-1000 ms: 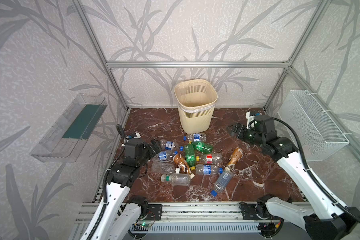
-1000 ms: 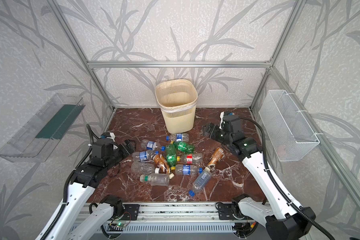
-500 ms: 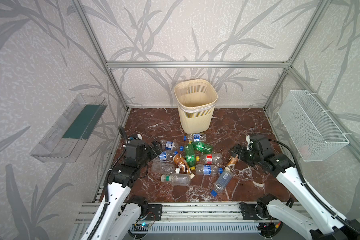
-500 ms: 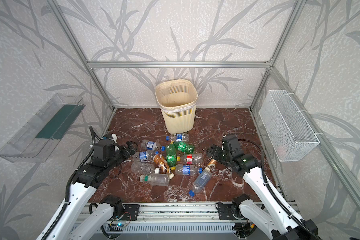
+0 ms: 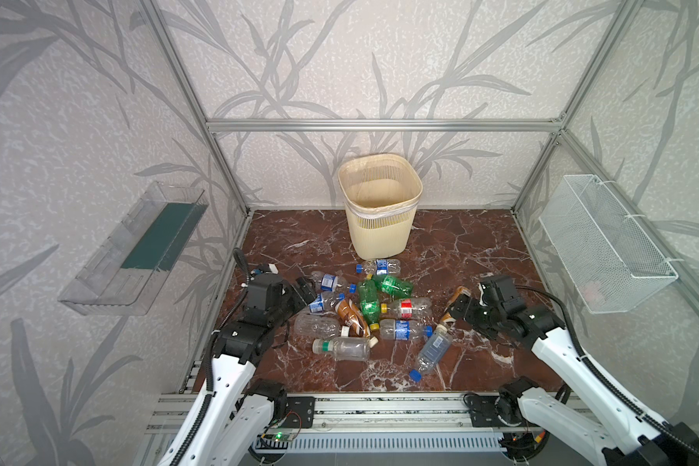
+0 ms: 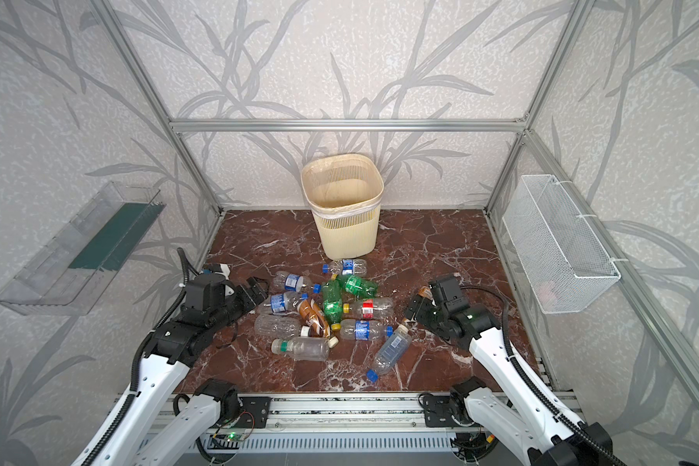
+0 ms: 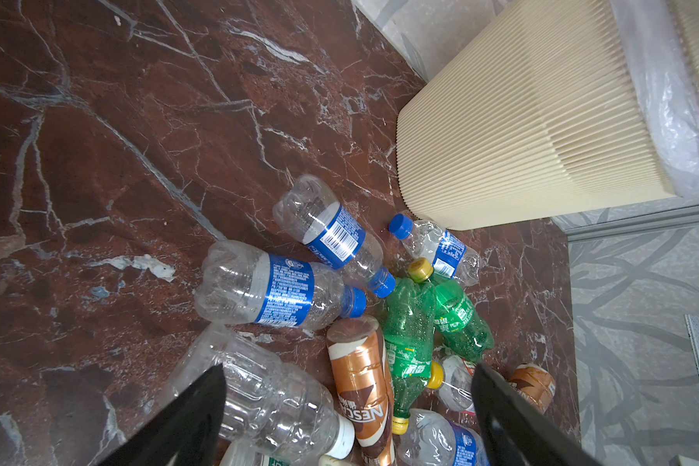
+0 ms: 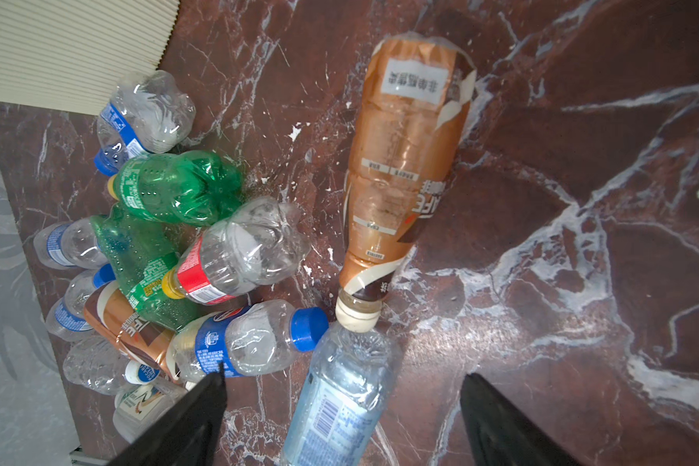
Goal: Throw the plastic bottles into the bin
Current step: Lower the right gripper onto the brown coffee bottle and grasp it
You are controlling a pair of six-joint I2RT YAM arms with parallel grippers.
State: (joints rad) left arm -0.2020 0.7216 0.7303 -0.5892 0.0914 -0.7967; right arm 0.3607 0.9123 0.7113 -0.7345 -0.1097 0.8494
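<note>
Several plastic bottles (image 5: 364, 310) lie in a heap on the marble floor, in both top views. The cream ribbed bin (image 5: 380, 218) stands behind them at the back wall, upright. My left gripper (image 5: 307, 288) is open at the heap's left edge; in its wrist view a clear bottle (image 7: 267, 395) and a brown-labelled bottle (image 7: 360, 383) lie between its fingers. My right gripper (image 5: 459, 310) is open, low at the heap's right side. A pale clear bottle (image 8: 340, 403) lies between its fingers, and a brown bottle (image 8: 404, 161) lies just beyond them. Neither gripper holds anything.
A white wire mesh basket (image 5: 606, 246) hangs on the right wall. A clear tray with a green base (image 5: 138, 250) hangs on the left wall. Aluminium frame posts edge the floor, and a metal rail (image 5: 380, 407) runs along the front.
My right arm has swung from the back right, near the wall, forward and down to the brown bottle beside the heap. The left arm has barely shifted. The bottles lie as before.
</note>
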